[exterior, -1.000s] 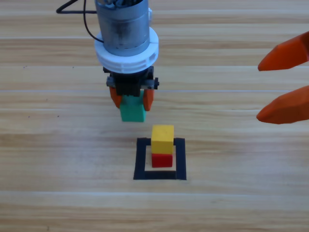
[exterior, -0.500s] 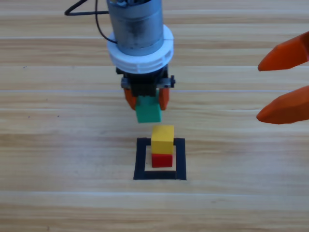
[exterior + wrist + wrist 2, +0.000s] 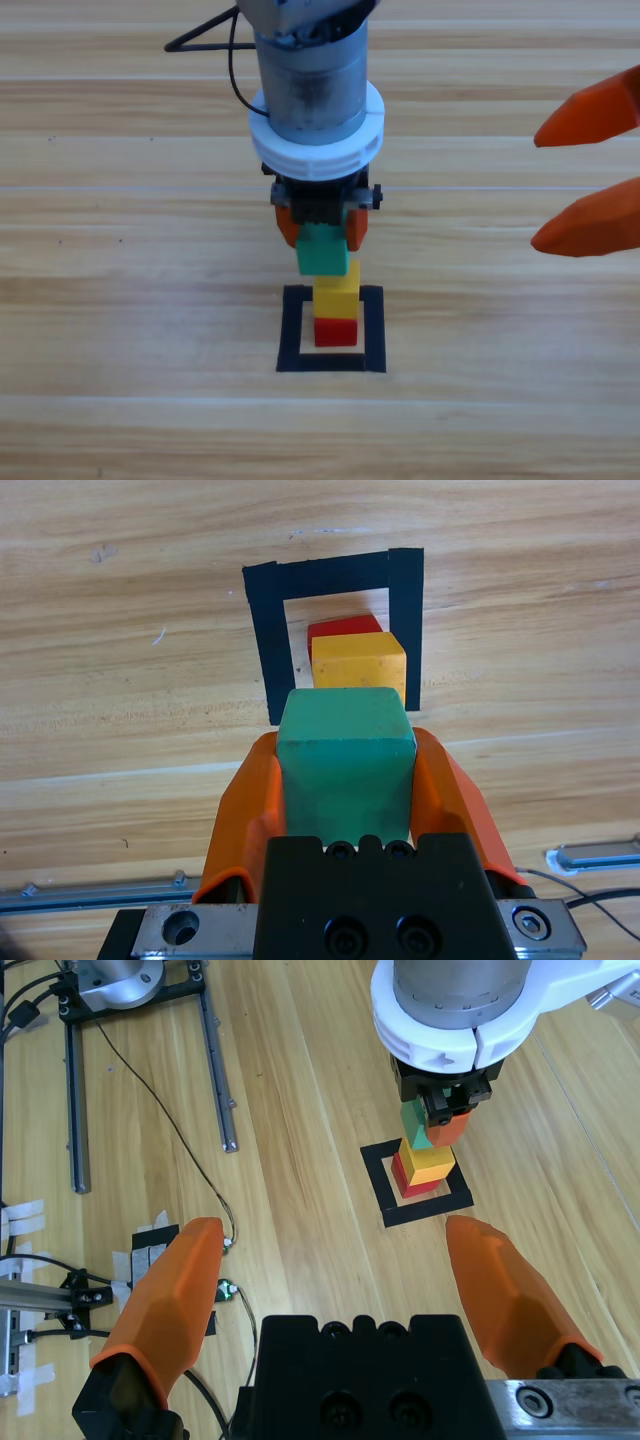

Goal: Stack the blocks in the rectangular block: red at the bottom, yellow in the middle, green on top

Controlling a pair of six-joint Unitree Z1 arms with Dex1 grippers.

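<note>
Left gripper (image 3: 322,228), jaws closed on the plain teal-green cube (image 3: 322,251), holds it just above the yellow cube (image 3: 338,291), which sits on the red cube (image 3: 336,330) inside the black tape rectangle (image 3: 292,330). Right gripper (image 3: 590,175) waits at the right edge, jaws spread wide, empty.

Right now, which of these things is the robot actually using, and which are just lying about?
In use: green cube held in left gripper; yellow cube on red cube; tape square.
Lying about: cables, metal rails; right gripper waiting, open.
</note>
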